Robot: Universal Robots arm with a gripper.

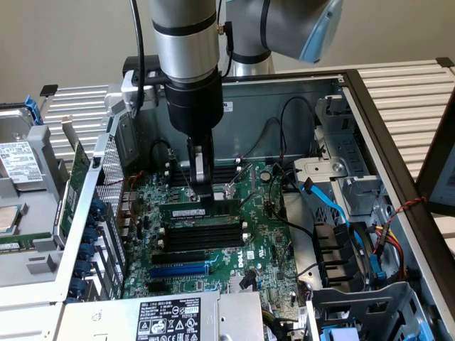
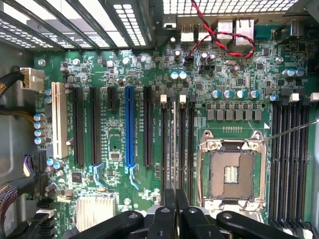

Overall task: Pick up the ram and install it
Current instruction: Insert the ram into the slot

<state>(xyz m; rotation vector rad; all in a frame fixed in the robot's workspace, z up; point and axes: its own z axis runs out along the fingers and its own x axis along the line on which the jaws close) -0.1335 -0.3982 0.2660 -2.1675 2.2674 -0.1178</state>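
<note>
Exterior view — hand [image 1: 205, 202] clenched on ram [image 1: 178, 212], ram directly beneath it, above motherboard [image 1: 259, 241]

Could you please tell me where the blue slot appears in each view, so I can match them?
Exterior view: the blue slot lies low in the middle, just above the labelled box.
Wrist view: the blue slot runs between a short black slot and a longer one.
Shared landmark: the long black slot right beside it.
</note>
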